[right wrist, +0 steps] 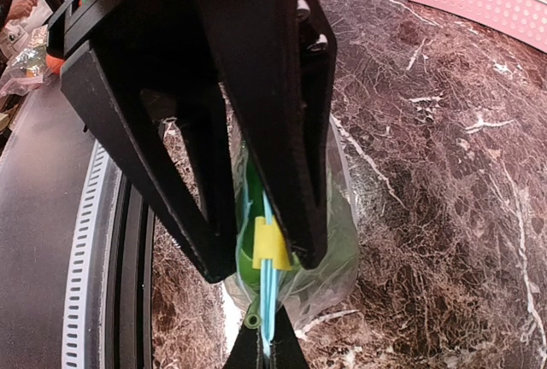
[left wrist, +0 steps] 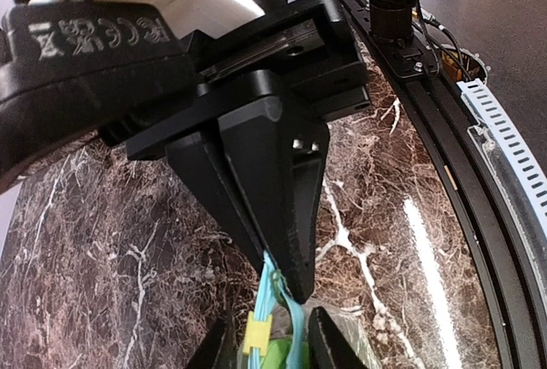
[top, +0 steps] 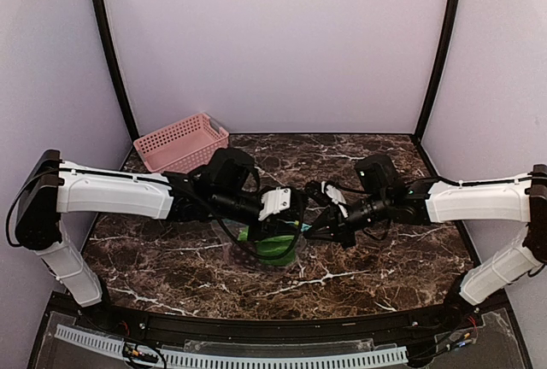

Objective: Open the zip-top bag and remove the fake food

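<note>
The zip-top bag (top: 272,249) hangs clear of the table between my two grippers, its teal zip strip (right wrist: 268,301) uppermost. A green piece of fake food (right wrist: 248,215) shows through the clear plastic. My right gripper (right wrist: 269,345) is shut on one end of the strip. My left gripper (right wrist: 261,262) straddles the yellow slider (right wrist: 272,245). One finger touches the slider and a gap remains on the other side, so its jaws are still apart. In the left wrist view my own fingertips (left wrist: 329,348) flank the slider (left wrist: 256,335), with the right gripper (left wrist: 295,288) pinching the strip just above.
A pink slotted basket (top: 181,143) stands at the back left of the dark marble table (top: 385,258). Purple walls close in the back and sides. A black rail and white cable strip (left wrist: 504,130) run along the near edge.
</note>
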`<action>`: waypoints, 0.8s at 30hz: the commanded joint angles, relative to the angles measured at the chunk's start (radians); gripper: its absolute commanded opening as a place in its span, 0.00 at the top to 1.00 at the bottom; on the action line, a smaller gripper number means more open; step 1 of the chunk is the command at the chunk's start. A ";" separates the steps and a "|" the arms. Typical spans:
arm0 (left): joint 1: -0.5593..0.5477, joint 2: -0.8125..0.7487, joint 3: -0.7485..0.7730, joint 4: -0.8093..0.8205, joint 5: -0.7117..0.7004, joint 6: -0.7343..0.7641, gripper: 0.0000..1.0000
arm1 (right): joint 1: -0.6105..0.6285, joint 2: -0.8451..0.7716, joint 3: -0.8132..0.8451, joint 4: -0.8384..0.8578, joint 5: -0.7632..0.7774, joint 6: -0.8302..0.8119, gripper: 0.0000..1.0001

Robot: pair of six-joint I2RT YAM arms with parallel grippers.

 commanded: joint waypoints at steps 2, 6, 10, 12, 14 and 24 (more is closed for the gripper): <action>-0.007 0.003 0.036 -0.026 -0.014 0.026 0.77 | 0.013 -0.021 0.010 0.000 0.004 -0.009 1.00; -0.008 0.002 0.034 -0.026 -0.013 0.020 0.82 | 0.013 -0.021 0.008 0.000 0.011 -0.009 1.00; -0.009 -0.008 0.026 -0.023 -0.013 0.014 0.87 | 0.013 -0.025 0.004 0.002 0.021 -0.008 1.00; -0.007 -0.017 0.020 -0.031 -0.019 0.016 0.91 | 0.014 -0.030 0.002 0.000 0.026 -0.007 1.00; -0.007 -0.027 0.010 -0.038 -0.031 0.020 0.95 | 0.013 -0.034 -0.004 0.005 0.033 -0.003 1.00; -0.002 -0.122 -0.081 -0.061 -0.113 0.021 0.99 | 0.013 -0.052 -0.052 0.018 0.124 0.023 1.00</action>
